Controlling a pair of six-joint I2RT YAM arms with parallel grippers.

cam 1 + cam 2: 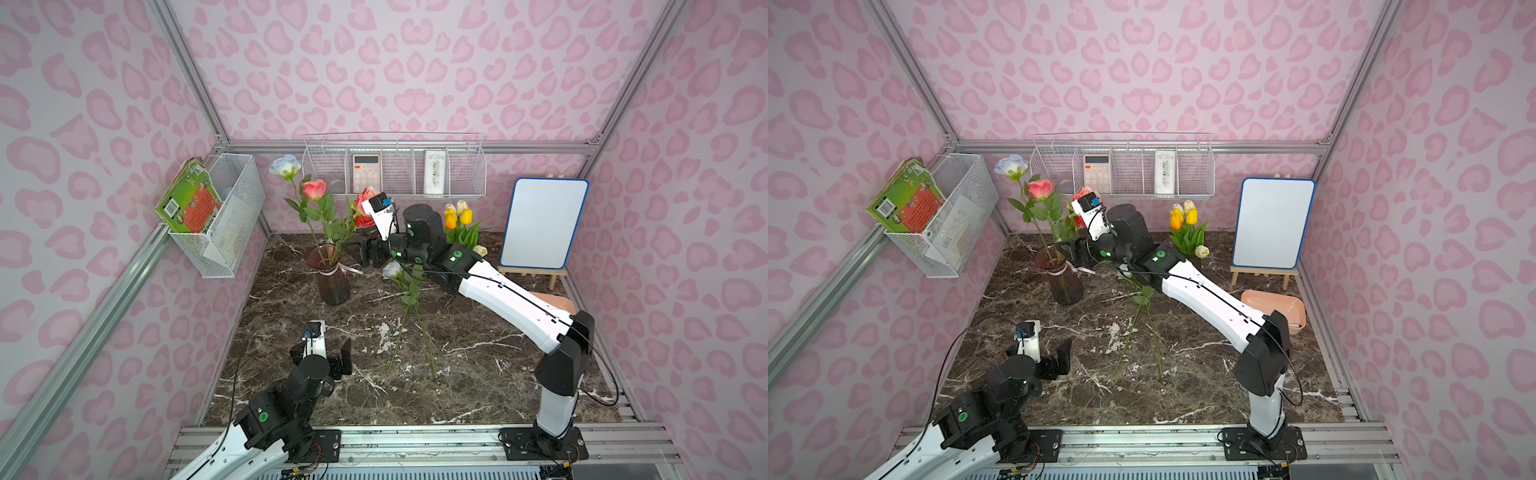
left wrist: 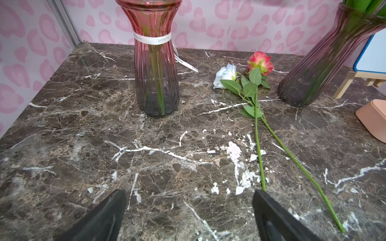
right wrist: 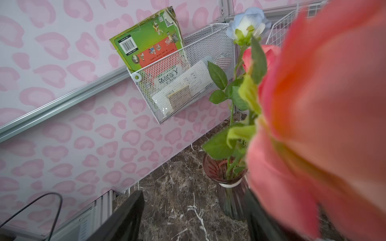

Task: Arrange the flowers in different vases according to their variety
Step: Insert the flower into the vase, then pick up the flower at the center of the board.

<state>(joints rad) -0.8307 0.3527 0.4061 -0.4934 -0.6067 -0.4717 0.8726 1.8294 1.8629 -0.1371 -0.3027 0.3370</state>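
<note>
Loose roses: we find two lying flat on the marble table, a white rose and a pink rose. Their blooms lie side by side between the two vases.
Long axis: both stems run from the blooms at the back toward the robot's base, spreading into a narrow V with the cut ends frontmost.
Banded vase: upright and holding three roses. The coral rose leans toward the right arm.
Tulip vase: upright and filled, well apart from the banded vase.
Right gripper: jaws spread with nothing between them, just beside the banded vase's roses. The coral bloom crowds its wrist view.
Left gripper: jaws spread wide and empty, low over the table.
Bearing: the cut ends lie near the left gripper, off to its right. The blooms lie under the right forearm.
Assessment: we judge the left arm better placed for the stems. Its jaws already stand crosswise to them, so a short sideways shift should suffice.
</note>
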